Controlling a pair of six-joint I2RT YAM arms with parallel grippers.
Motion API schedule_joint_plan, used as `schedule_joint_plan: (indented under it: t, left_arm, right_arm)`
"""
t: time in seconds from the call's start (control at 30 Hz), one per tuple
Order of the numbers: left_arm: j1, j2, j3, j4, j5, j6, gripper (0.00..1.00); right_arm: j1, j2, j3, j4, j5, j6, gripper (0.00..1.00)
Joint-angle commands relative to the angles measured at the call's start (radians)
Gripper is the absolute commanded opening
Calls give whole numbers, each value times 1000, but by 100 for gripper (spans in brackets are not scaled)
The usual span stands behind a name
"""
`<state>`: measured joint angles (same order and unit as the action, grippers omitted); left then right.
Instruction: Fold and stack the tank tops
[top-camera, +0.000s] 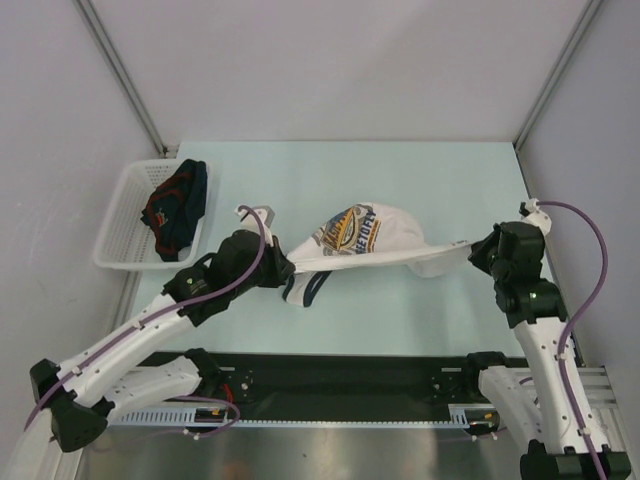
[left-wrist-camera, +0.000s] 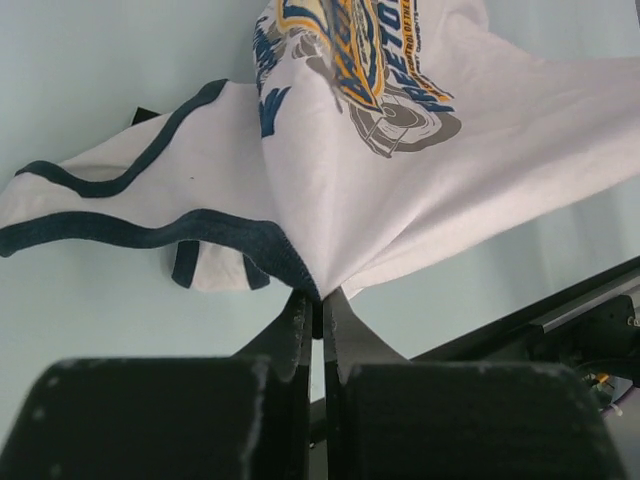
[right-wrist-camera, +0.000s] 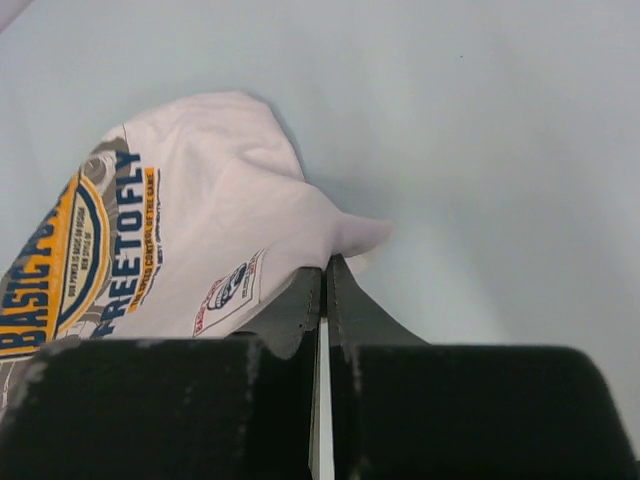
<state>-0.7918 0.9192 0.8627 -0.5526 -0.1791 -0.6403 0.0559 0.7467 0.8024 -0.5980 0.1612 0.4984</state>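
The white tank top (top-camera: 365, 243) with dark trim and a yellow-blue chest print hangs stretched between my two grippers above the table. My left gripper (top-camera: 287, 270) is shut on its dark-trimmed edge (left-wrist-camera: 300, 275); the jaws pinch the cloth at their tips (left-wrist-camera: 320, 297). My right gripper (top-camera: 472, 250) is shut on the white hem at the other end (right-wrist-camera: 345, 235), its tips (right-wrist-camera: 326, 268) closed on the fabric. The navy tank top (top-camera: 178, 208) with dark-red trim lies bunched in the basket at the left.
A white mesh basket (top-camera: 120, 225) stands at the table's left edge. The pale green table top (top-camera: 400, 320) runs to grey walls at the back and sides. A black rail (top-camera: 340, 385) lies along the near edge.
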Motion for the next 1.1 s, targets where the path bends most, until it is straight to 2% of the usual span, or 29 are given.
schedule_joint_plan:
  t: [0.0, 0.13, 0.23, 0.5, 0.57, 0.7, 0.9, 0.97, 1.0, 1.07]
  left_arm:
    - [-7, 7, -2, 6, -11, -12, 1]
    - [-7, 134, 4, 94, 67, 20, 0]
    - [-7, 254, 35, 167, 63, 45, 0]
    - [42, 521, 200, 200, 93, 96, 0]
    - [62, 579, 226, 207, 115, 105, 0]
    - [98, 630, 236, 221, 116, 113, 0]
    - [218, 632, 211, 252, 145, 120, 0]
    - [253, 635, 214, 253, 150, 125, 0]
    - [261, 635, 213, 252, 150, 128, 0]
    - [278, 644, 220, 255, 153, 134, 0]
  right_arm:
    - [-2, -43, 6, -5, 112, 22, 0]
    - [-5, 8, 15, 3, 106, 22, 0]
    - [-13, 72, 26, 17, 87, 19, 0]
    - [-48, 284, 69, 95, 58, 11, 0]
    - [-89, 330, 63, 127, 25, 12, 0]
    - [-125, 437, 52, 188, -32, 32, 0]
    - [-131, 594, 112, 259, -121, 52, 1]
    - [-128, 649, 129, 280, -158, 48, 4]
    - [-126, 667, 138, 285, -190, 45, 10]
    - [-123, 706, 162, 282, -190, 39, 30]
